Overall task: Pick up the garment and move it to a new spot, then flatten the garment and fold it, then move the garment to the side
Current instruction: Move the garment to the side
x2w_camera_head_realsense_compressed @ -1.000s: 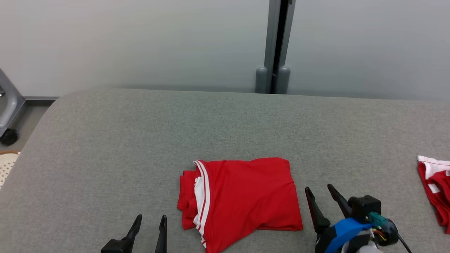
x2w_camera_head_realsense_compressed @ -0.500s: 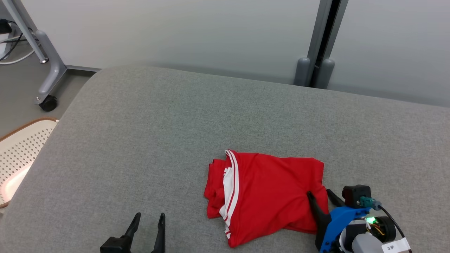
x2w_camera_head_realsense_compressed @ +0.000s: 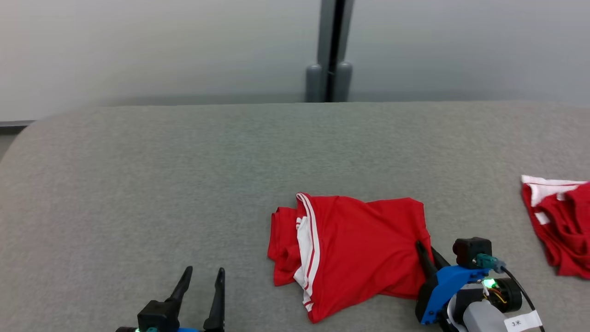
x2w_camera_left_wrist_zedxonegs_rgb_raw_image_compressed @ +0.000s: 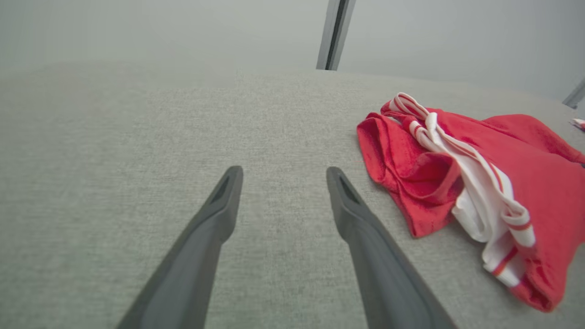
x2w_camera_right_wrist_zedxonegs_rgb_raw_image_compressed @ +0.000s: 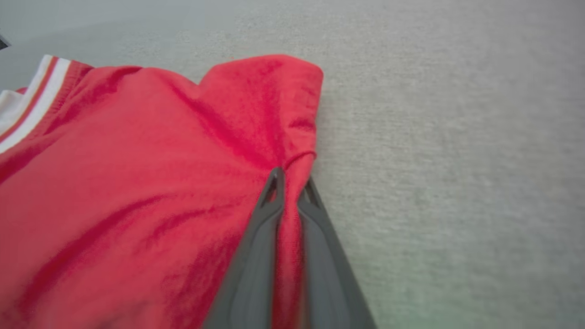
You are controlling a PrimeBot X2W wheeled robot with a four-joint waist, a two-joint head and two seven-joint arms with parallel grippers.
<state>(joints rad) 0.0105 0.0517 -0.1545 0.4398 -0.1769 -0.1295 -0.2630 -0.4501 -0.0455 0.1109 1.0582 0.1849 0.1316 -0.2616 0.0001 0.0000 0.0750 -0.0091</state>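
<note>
A folded red garment (x2w_camera_head_realsense_compressed: 359,249) with white striped trim lies on the grey padded table (x2w_camera_head_realsense_compressed: 184,184), right of centre near the front. My right gripper (x2w_camera_head_realsense_compressed: 426,251) is shut on its right edge; in the right wrist view the two fingers (x2w_camera_right_wrist_zedxonegs_rgb_raw_image_compressed: 269,214) pinch a ridge of the red garment (x2w_camera_right_wrist_zedxonegs_rgb_raw_image_compressed: 137,183) between them. My left gripper (x2w_camera_head_realsense_compressed: 202,281) stands open at the lower left, well apart from the cloth. From the left wrist, the garment (x2w_camera_left_wrist_zedxonegs_rgb_raw_image_compressed: 480,183) lies to the right of the open left gripper (x2w_camera_left_wrist_zedxonegs_rgb_raw_image_compressed: 283,178), trim side nearest.
A second red and white garment (x2w_camera_head_realsense_compressed: 557,221) lies at the table's right edge. A grey post (x2w_camera_head_realsense_compressed: 329,50) stands behind the table against a pale wall. Bare grey surface stretches to the left and the back.
My right gripper moved left onto the garment's right edge and shut on it, bunching the cloth. The head camera swung left, then back right. The left gripper stayed open.
</note>
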